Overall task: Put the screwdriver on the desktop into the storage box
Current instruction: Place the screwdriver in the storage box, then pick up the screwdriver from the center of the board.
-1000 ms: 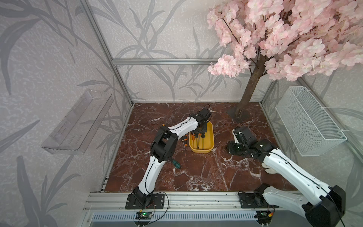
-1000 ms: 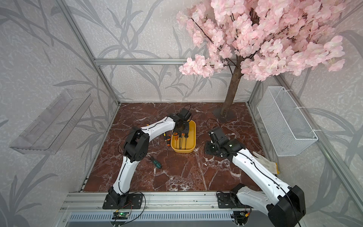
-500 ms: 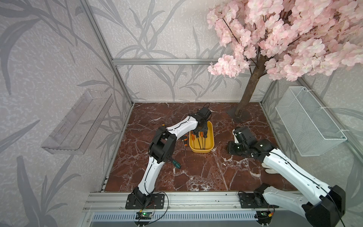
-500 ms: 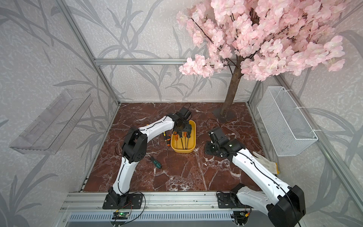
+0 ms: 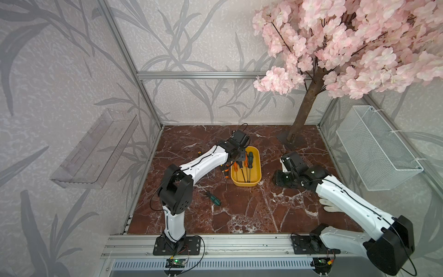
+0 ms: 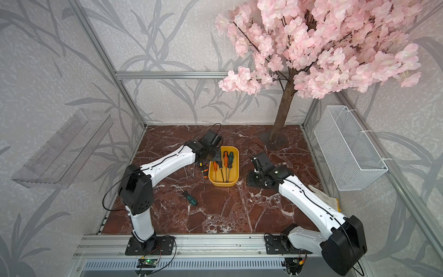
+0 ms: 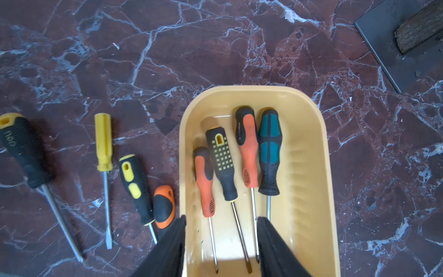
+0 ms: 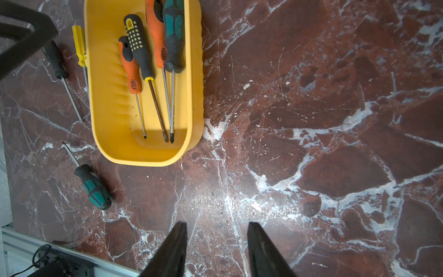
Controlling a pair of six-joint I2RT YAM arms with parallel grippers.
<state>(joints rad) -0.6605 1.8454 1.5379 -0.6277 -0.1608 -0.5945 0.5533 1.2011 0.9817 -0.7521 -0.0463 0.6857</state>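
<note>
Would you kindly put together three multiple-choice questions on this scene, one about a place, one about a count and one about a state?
1. Where does the short green-handled screwdriver lie?
A) on the desktop, apart from the yellow box
B) inside the box
C) in the wire basket

2. How many screwdrivers lie in the box?
A) two
B) four
C) six

3. How is the left gripper?
A) shut on a screwdriver
B) shut and empty
C) open and empty

Answers:
1 A: it lies on the marble, clear of the box's end.
2 B: four handles lie side by side inside.
3 C: its jaws stand apart above the box, gripping nothing.
</note>
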